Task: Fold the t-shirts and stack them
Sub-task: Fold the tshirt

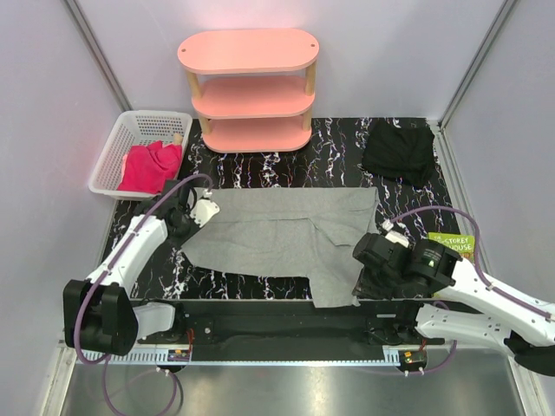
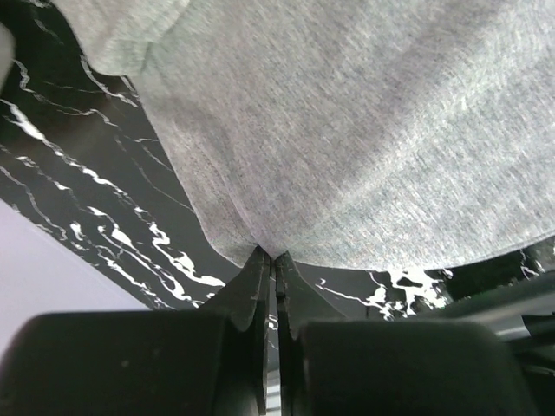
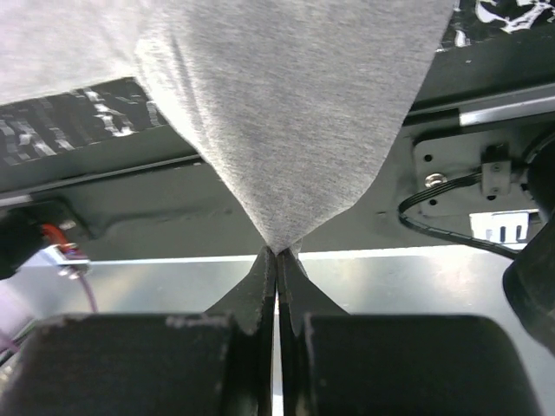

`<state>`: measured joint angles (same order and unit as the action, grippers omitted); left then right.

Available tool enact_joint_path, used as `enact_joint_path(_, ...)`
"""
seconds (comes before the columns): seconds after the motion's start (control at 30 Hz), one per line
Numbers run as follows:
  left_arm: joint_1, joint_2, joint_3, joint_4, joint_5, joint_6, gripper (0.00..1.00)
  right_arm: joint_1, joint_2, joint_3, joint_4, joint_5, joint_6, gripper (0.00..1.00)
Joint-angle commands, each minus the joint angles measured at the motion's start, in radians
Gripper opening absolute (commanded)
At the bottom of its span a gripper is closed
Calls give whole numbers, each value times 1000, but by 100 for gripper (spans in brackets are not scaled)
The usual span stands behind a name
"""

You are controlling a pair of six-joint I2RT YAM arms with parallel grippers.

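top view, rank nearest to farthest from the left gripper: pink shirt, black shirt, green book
From the left gripper, holding the grey shirt:
1. pink shirt, in the basket, far left.
2. black shirt, far right corner.
3. green book, right edge.

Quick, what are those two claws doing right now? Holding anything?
Left gripper: closed, pinching the grey t-shirt at its edge.
Right gripper: closed, pinching the same shirt.

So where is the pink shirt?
In the top view, the pink shirt lies bundled in the white basket at the table's far left corner, just left of the pink shelf.
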<state>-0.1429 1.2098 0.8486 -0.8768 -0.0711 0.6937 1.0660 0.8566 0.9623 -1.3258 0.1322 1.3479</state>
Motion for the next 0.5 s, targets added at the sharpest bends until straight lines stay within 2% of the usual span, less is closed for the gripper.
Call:
enact_joint_path(0.0, 3, 6, 20, -19, 48, 9, 4, 8, -2, 102, -168, 93, 39, 0)
enact_joint_path(0.1, 3, 87, 96, -16, 60, 6, 5, 3, 54, 154, -161, 237, 17, 0)
enact_joint_path(0.2, 3, 205, 211, -4, 54, 10, 5, -56, 116, 187, -121, 291, -48, 0)
enact_joint_path(0.37, 3, 417, 427, -11, 19, 15, 4, -309, 174, 151, 87, 239, -271, 0)
enact_joint_path(0.47, 5, 503, 496, -13, -16, 29, 4, -469, 232, 176, 174, 216, -397, 0)
